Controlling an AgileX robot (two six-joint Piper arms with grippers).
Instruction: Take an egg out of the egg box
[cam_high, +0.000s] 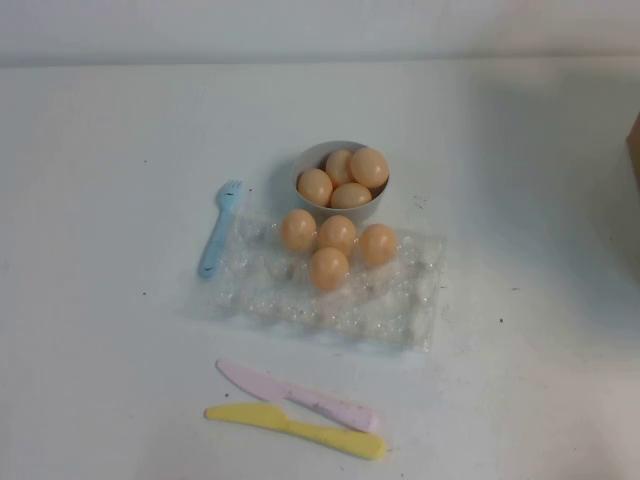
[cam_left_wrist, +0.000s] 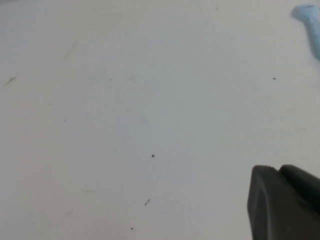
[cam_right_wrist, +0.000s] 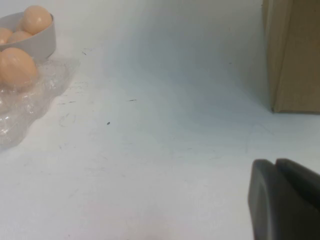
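The egg box (cam_high: 330, 290), a flat tray of clear crinkly plastic, is found near the middle of the bench, its long side running parallel to the near edge. Four eggs are seated in its far cups: three in a row and one egg (cam_high: 329, 268) just nearer, touching or almost touching the row. The remaining cups toward the near edge are seen unfilled. A small grey bowl (cam_high: 312, 158) stands against the far side of the tray, and four further eggs are heaped in it. A light blue fork (cam_high: 220, 228) lies just off the tray's left end, tines pointing to the far edge. A pink knife (cam_high: 297, 395) and a yellow knife (cam_high: 295, 430) lie side by side between the tray and the near edge, crossing or touching at the handle ends.

The bench surface (cam_high: 110, 350) is white and matt, marked by small dark specks and faint scuffs. A pale wall is met along the far edge. A brown cardboard box (cam_right_wrist: 292, 55) stands at the right edge.

The left gripper (cam_left_wrist: 285, 202) is held low over bare bench to the left of the fork; it is closed on nothing. The right gripper (cam_right_wrist: 285, 200) is held over bare bench between the tray and the cardboard box; it is likewise closed on nothing.
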